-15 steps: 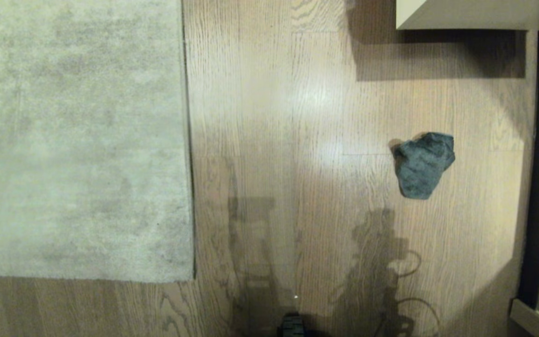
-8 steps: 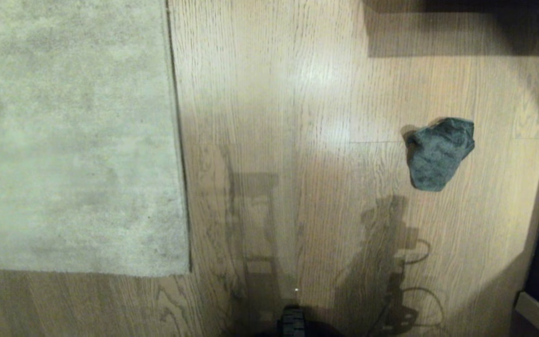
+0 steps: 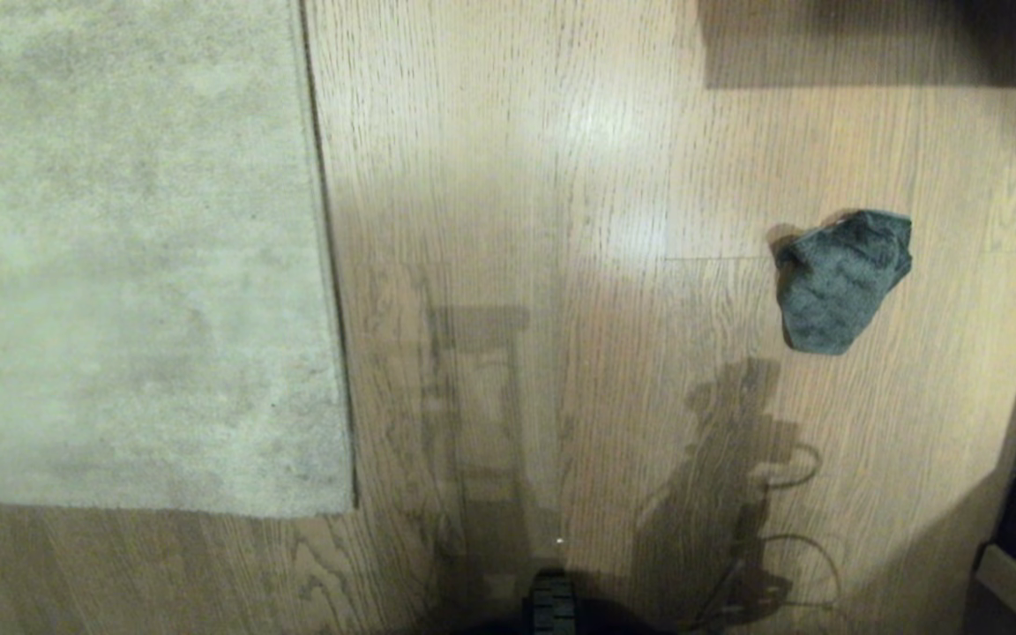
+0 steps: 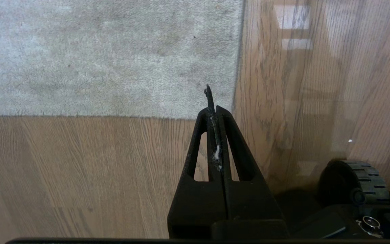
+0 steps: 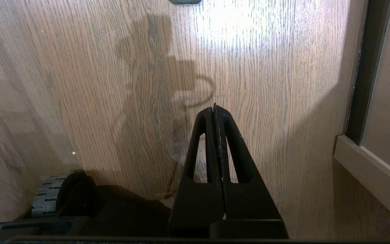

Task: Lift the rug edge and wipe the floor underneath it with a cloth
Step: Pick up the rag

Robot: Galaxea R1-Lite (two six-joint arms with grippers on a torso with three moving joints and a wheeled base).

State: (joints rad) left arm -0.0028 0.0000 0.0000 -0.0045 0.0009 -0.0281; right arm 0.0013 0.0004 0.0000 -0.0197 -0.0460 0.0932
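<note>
- We see the rug edge point(image 3: 332, 265) lying flat on the floor point(image 3: 561, 220), its corner point(image 3: 345, 504) nearest us.
- The cloth point(image 3: 841, 280) sits crumpled on bare planks, well apart from the rug edge, on the side away from the rug.
- Our left gripper point(image 4: 214, 112) hangs above the floor just beside the rug corner, fingers pressed together, holding nothing.
- Our right gripper point(image 5: 214, 112) hangs over bare floor, far from the rug edge, likewise clenched and empty.
- A wheel point(image 3: 552, 608) of our base shows near the rug corner.
</note>
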